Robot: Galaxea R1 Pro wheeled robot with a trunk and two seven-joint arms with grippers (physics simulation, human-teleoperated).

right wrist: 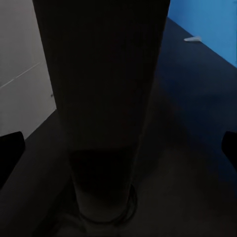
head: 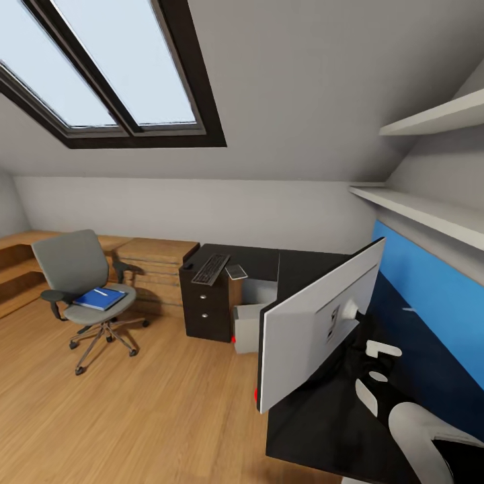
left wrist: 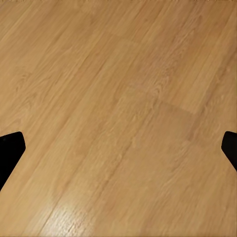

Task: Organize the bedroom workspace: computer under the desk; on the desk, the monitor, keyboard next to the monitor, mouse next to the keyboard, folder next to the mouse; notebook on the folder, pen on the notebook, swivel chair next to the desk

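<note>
Head view: monitor (head: 316,323) upright on desk (head: 316,417), white back facing camera; keyboard (head: 210,268) lengthwise on far wing. Folder (head: 99,298) flat on chair (head: 84,289). Both grippers (left wrist: 118,148) (right wrist: 118,148) spread open, empty.

Monitor (head: 316,323) blocks desk (head: 316,430); floor (head: 148,417) open.

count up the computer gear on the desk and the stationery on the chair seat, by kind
Monitor: 1
Keyboard: 1
Mouse: 0 that I can make out
Blue folder: 1
Pen: 1
Total: 4
</note>
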